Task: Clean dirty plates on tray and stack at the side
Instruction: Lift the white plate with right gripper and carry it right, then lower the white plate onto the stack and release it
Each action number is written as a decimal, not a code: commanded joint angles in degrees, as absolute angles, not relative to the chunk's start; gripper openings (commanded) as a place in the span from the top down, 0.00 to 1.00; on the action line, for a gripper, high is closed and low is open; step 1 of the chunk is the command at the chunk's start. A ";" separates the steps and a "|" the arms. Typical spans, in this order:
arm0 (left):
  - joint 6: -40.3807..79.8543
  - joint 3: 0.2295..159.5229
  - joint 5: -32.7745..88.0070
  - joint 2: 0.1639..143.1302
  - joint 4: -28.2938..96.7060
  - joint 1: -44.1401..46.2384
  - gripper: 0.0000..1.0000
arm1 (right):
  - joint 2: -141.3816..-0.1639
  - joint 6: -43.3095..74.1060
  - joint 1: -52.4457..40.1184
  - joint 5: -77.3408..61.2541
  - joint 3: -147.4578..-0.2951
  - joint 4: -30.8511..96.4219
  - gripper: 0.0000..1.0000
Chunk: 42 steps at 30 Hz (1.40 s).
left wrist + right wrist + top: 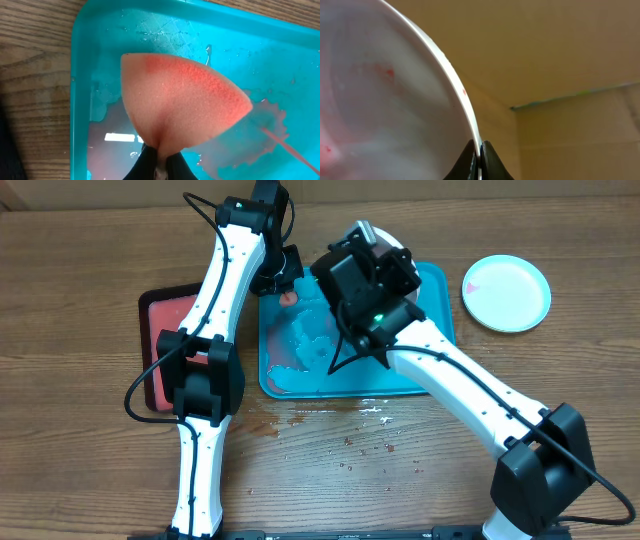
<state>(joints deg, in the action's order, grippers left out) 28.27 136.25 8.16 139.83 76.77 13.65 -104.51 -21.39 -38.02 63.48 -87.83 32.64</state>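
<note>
Mint plate [507, 292] lies aside; right gripper [480, 148] pinches smeared white plate [395, 100], left gripper [157, 156] clamps sponge [185, 105] over tray [80, 100]; cleaning unfinished.

Both left corners are wide open. The left arm [222, 290] runs near edge to far edge across the red tray [163, 315], sponge [185, 100] over the blue tray [432, 288]. The right arm [470, 390] cuts in diagonally from the near-right corner, white plate [385, 100] pinched above that tray. The mint plate [507, 292] sits by the right edge, bare wood around it.
</note>
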 commanded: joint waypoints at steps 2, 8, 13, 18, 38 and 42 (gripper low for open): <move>27.00 136.97 8.38 137.67 76.93 13.89 0.96 | -103.18 -26.87 -38.79 69.54 -88.29 30.89 0.96; 27.00 136.97 8.38 137.67 76.88 13.89 0.96 | -103.18 -26.83 -38.79 70.46 -88.27 30.92 0.96; 27.03 136.97 8.40 137.69 76.86 13.89 0.96 | -103.20 -8.12 -35.94 57.43 -87.99 37.23 0.96; 27.00 136.97 8.40 137.69 77.28 13.89 0.96 | -103.24 -0.93 -24.91 28.12 -85.65 42.33 0.96; 27.00 136.97 8.38 137.69 77.32 14.13 0.96 | -106.43 21.06 25.91 -14.28 -87.44 40.34 0.96; 27.00 136.97 8.38 137.69 77.32 14.28 0.96 | -108.86 21.08 25.96 -14.26 -87.44 39.13 0.96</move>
